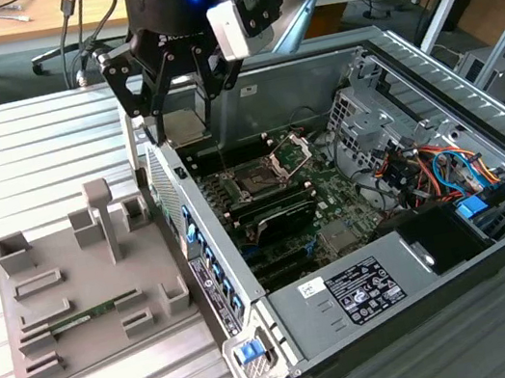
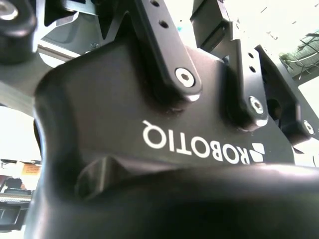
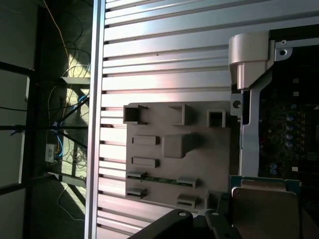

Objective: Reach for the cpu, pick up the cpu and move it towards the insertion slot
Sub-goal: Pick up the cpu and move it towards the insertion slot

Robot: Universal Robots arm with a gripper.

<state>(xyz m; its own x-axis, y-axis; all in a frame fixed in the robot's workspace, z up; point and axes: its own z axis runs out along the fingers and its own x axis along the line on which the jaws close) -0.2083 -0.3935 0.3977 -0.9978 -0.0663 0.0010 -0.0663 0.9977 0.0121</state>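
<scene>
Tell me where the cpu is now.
The cpu is in the gripper above the wall of the computer case, on the exterior view's left of the insertion slot.

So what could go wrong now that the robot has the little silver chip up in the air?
The cpu hangs by its edges in the end effector, above the case wall. It might slip and drop onto the board. The insertion slot looks like a tight fit, and its raised clamp frame stands right beside it, so the chip could bump that or land crooked.
</scene>
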